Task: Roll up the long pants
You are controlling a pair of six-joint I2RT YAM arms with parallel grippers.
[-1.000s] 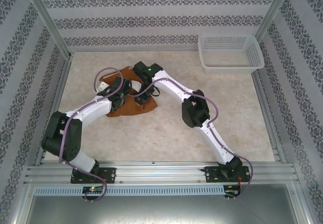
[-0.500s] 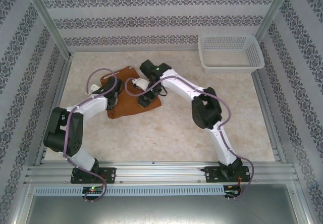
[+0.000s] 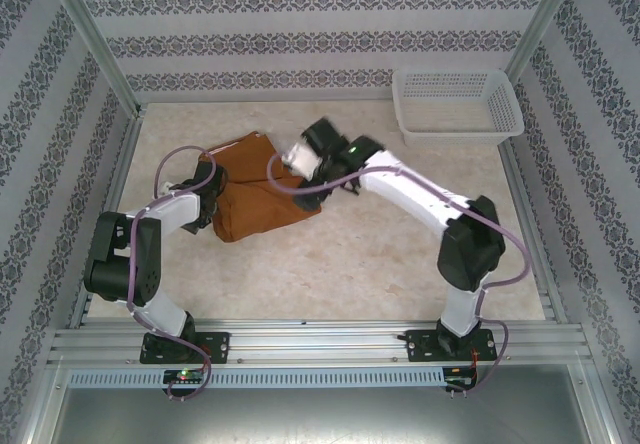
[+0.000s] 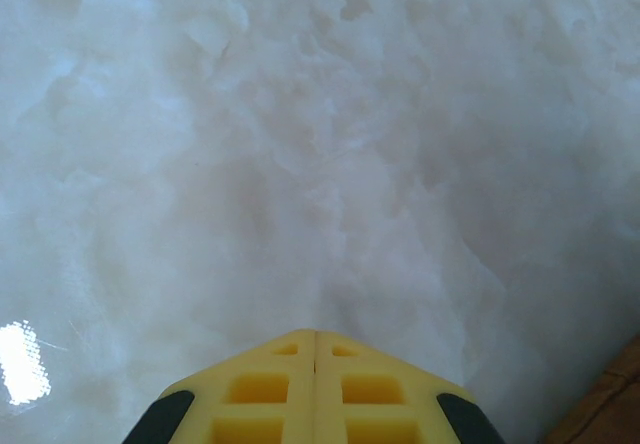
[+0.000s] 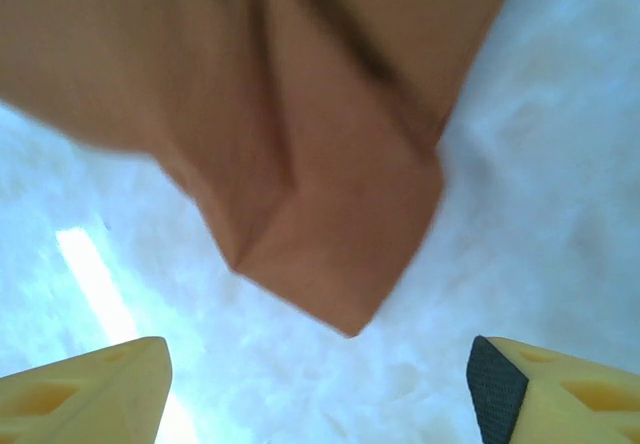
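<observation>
Top view, long pants: a folded rust-brown bundle [image 3: 255,189] lies on the pale desk [image 3: 400,254], left of centre and toward the far side.
Top view, left claw: there it is [image 3: 207,194], low at the bundle's left edge. From up here the fingers are too small to read.
Top view, right claw: this one [image 3: 297,167] is up over the bundle's near right corner, and the wrist body hides the fingertips.
Top view, white mesh basket: it sits in the far right corner [image 3: 457,104], well apart from the cloth.
Left wrist view, left claw: yellow fingers pressed tight together [image 4: 315,349], nothing between them, with bare marbled desk [image 4: 300,164] ahead. I cannot tell whether the tips touch it.
Left wrist view, long pants: just a brown sliver low right [image 4: 618,404], cut off by the frame.
Right wrist view, right claw: spread wide and gripping nothing [image 5: 320,364]. One finger is at each bottom corner, both cropped.
Right wrist view, long pants: blurred, but a pointed folded corner [image 5: 320,214] juts toward the gap, apart from both fingers. The rest runs off the top.
</observation>
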